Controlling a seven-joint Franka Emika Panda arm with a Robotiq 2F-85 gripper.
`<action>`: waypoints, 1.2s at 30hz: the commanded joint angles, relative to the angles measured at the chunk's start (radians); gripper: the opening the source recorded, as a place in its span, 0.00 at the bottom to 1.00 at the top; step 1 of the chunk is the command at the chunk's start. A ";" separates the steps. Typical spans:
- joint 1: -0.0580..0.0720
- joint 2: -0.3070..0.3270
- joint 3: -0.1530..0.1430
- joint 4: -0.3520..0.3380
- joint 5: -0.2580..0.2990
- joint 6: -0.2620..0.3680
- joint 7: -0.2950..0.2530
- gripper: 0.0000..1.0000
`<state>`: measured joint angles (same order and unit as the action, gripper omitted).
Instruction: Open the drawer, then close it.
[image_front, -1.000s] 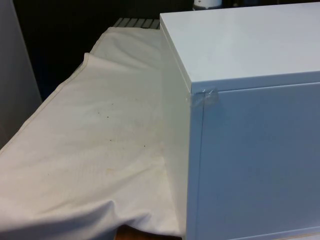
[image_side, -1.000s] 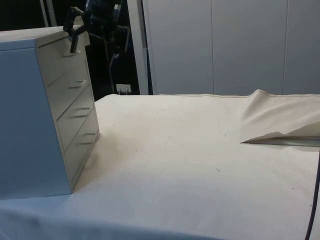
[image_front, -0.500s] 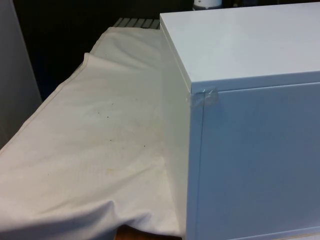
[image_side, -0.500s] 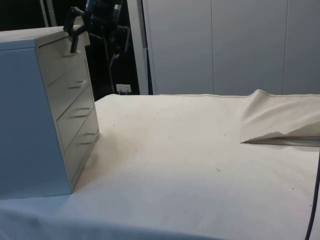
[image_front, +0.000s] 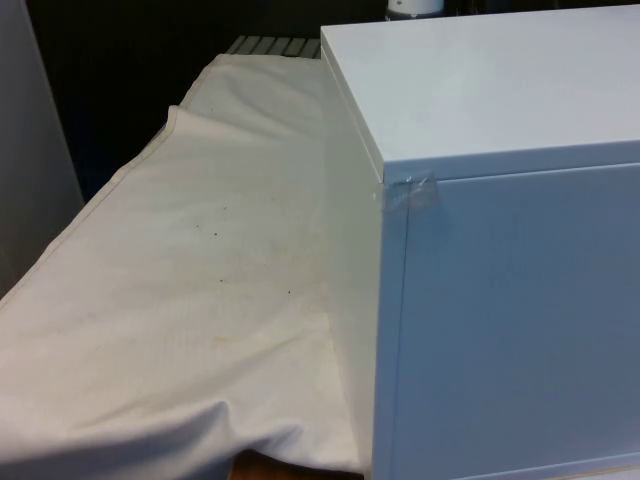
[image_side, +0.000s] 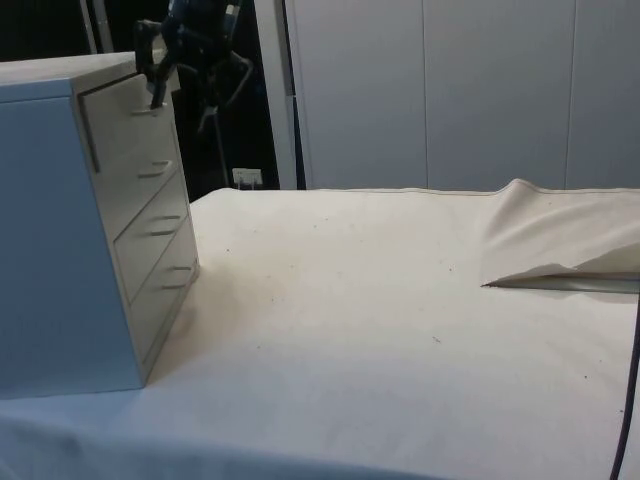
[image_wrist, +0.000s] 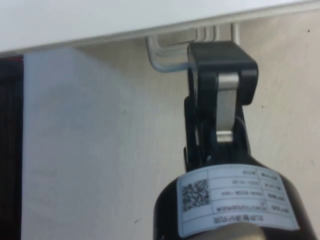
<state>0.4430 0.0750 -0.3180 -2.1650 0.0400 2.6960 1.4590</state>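
Four drawers sit in the tall white wooden chest (image_side: 90, 230) at the table's nine o'clock edge. Its top drawer (image_side: 125, 115) sticks out a little. The black claw (image_wrist: 210, 70) is closing around that drawer's silver metal handle (image_wrist: 165, 57).

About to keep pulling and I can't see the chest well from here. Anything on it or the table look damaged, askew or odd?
One thing: a crumpled strip of clear tape on the chest of drawers at its top corner. The cloth is rucked up at one end. Otherwise nothing stands out.

White chest (image_side: 70, 230), top drawer (image_side: 125, 135) slightly open
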 joint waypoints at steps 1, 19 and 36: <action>0.000 0.002 0.000 -0.008 0.001 0.005 0.001 0.48; 0.000 -0.002 -0.002 0.002 -0.009 -0.016 -0.003 0.00; -0.005 -0.141 -0.010 -0.128 -0.049 -0.025 -0.016 0.00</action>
<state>0.4410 -0.0350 -0.3270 -2.2590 0.0040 2.6580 1.4380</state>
